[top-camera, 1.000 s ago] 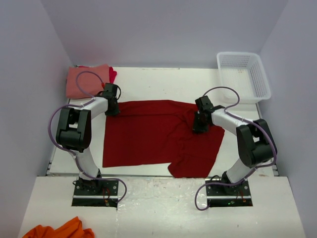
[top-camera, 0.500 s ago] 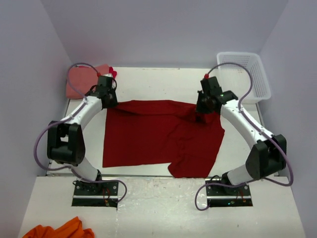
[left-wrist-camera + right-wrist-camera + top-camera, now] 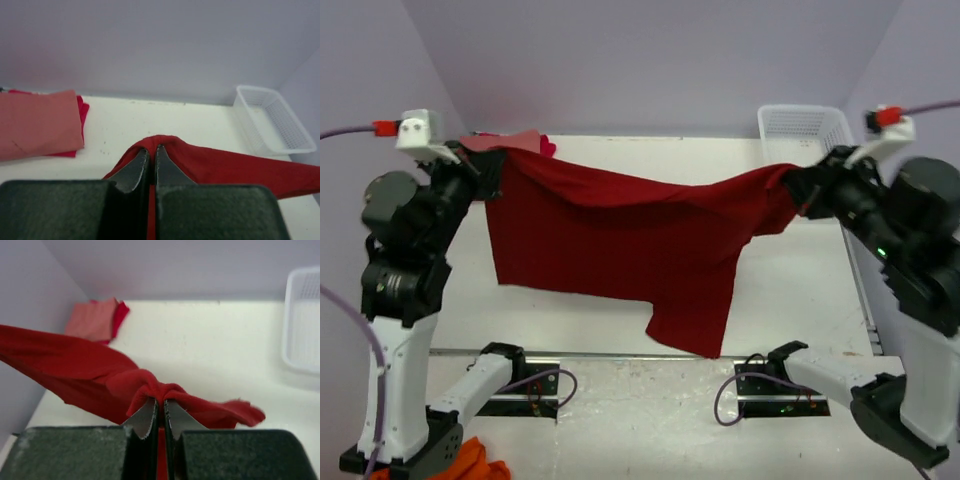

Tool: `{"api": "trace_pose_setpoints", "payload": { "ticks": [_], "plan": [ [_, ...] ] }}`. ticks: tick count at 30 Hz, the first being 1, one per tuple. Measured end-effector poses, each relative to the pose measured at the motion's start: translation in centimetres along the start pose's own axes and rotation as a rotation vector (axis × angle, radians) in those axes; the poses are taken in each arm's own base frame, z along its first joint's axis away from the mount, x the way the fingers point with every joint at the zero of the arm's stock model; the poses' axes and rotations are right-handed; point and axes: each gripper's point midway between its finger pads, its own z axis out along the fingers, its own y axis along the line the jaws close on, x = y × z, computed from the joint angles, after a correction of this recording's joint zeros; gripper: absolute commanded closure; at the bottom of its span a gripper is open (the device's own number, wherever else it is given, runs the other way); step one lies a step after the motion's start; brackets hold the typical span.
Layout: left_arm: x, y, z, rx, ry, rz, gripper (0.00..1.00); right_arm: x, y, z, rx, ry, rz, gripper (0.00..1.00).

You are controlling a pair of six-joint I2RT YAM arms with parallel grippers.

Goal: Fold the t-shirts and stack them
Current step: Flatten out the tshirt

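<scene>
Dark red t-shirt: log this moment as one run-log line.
dark red t-shirt: hanging stretched between grippers | left gripper: shut on it | right gripper: shut on it | salmon-pink t-shirt: folded, far left

left gripper (image 3: 150,150) pinching dark red shirt (image 3: 225,167) — folded salmon-pink shirt (image 3: 37,122)

The counter (image 3: 660,165) is a flat white surface, enclosed by a pale lavender back wall (image 3: 650,60) and matching side walls.

A white plastic basket (image 3: 802,113) stands upright in the far right corner of the counter, close to the back wall. Its sides are an open lattice and its rim is solid.

A white ledge (image 3: 650,425) runs along the near edge of the counter. A bunched orange cloth (image 3: 475,462) lies at the left end of the ledge, partly cut off by the lower frame edge.
</scene>
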Motion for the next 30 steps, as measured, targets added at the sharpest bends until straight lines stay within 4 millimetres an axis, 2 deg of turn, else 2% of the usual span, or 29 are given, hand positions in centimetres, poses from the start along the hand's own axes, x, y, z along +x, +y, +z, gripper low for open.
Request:
{"api": "trace_pose_setpoints", "payload": {
  "ticks": [3, 5, 7, 9, 11, 12, 14, 16, 17, 18, 19, 21, 23, 25, 27, 30],
  "plan": [
    [-4.8, -1.8, -4.9, 0.049, -0.136, 0.011, 1.00, -3.5, 1.2, -7.1, -0.084, -0.165, -0.012, 1.00],
    [-8.1, -3.0, -7.0, 0.075, -0.222, 0.020, 1.00, -6.1, 2.0, -11.4, -0.140, -0.284, -0.020, 1.00],
    [-10.5, -3.7, -7.7, 0.089, -0.276, 0.026, 1.00, -8.3, 2.6, -14.0, -0.168, -0.381, -0.031, 1.00],
    [-11.8, -4.0, -6.5, 0.094, -0.293, 0.033, 1.00, -10.1, 2.8, -14.6, -0.166, -0.429, -0.049, 1.00],
    [-12.0, -3.9, -2.8, 0.081, -0.259, 0.042, 1.00, -11.8, 3.2, -12.3, -0.146, -0.440, -0.073, 1.00],
    [-11.8, -3.7, -0.3, 0.070, -0.229, 0.045, 1.00, -12.5, 3.3, -10.0, -0.126, -0.425, -0.090, 1.00],
    [-10.7, -2.8, 5.9, 0.045, -0.166, 0.052, 1.00, -13.9, 3.4, -4.3, -0.082, -0.387, -0.121, 1.00],
    [-8.1, -1.3, 12.1, 0.012, -0.080, 0.058, 1.00, -14.6, 3.0, 3.1, -0.041, -0.335, -0.156, 1.00],
    [-6.4, -0.2, 15.3, -0.009, -0.034, 0.060, 1.00, -14.3, 2.6, 6.6, -0.024, -0.305, -0.170, 1.00],
    [-3.9, 1.4, 18.5, -0.035, 0.028, 0.058, 1.00, -13.2, 1.7, 11.1, -0.006, -0.244, -0.185, 1.00],
    [-1.6, 2.9, 21.2, -0.062, 0.082, 0.055, 1.00, -11.9, 0.6, 14.6, 0.017, -0.189, -0.193, 1.00],
    [2.6, 5.8, 25.0, -0.102, 0.181, 0.046, 1.00, -8.6, -2.3, 20.7, 0.057, -0.067, -0.197, 1.00],
    [4.7, 7.7, 27.3, -0.119, 0.230, 0.039, 1.00, -6.6, -4.5, 23.6, 0.084, 0.003, -0.195, 1.00],
    [5.0, 8.9, 28.4, -0.118, 0.235, 0.032, 1.00, -6.3, -5.7, 24.1, 0.100, 0.019, -0.199, 1.00],
    [3.6, 8.9, 28.0, -0.097, 0.211, 0.027, 1.00, -7.7, -5.8, 23.2, 0.099, -0.025, -0.205, 1.00],
    [-1.0, 7.0, 26.1, -0.029, 0.105, 0.033, 1.00, -11.0, -4.3, 19.6, 0.066, -0.132, -0.219, 1.00]
  ]
}}
